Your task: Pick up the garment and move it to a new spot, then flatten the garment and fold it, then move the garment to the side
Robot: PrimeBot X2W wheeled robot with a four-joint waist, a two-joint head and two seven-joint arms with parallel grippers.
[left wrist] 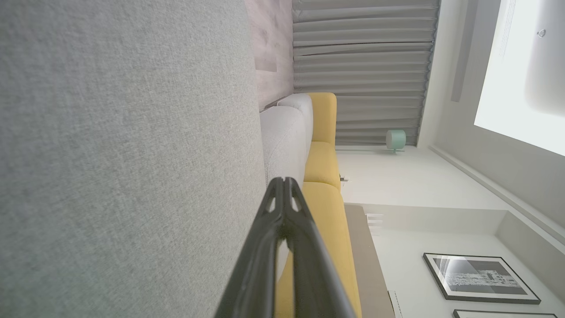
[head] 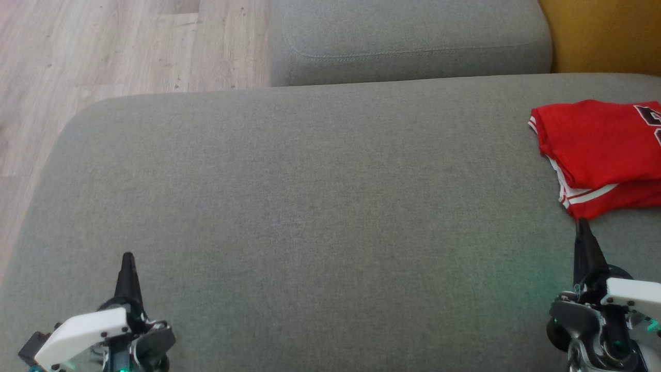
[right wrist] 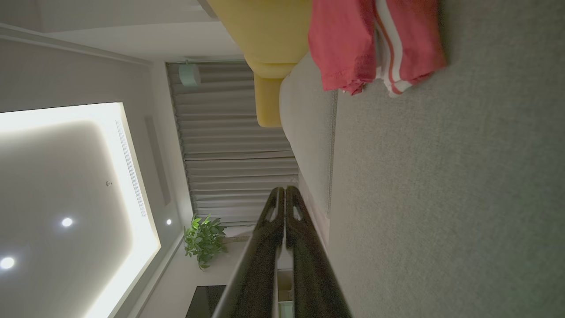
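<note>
The garment (head: 599, 155) is a red jersey with white stripes, folded into a small stack at the far right of the grey sofa seat (head: 310, 206). In the right wrist view the garment (right wrist: 375, 44) lies ahead of the fingertips, apart from them. My right gripper (head: 583, 225) stands just below the garment's near corner, shut with nothing in it. At the lower left my left gripper (head: 127, 257) rests over bare cushion, shut and empty. Both wrist views show the fingers pressed together: left gripper (left wrist: 284, 180), right gripper (right wrist: 284, 189).
A grey back cushion (head: 408, 41) borders the seat at the top. A yellow cushion (head: 604, 36) sits at the upper right. Wooden floor (head: 103, 51) lies beyond the seat's left and upper-left edge.
</note>
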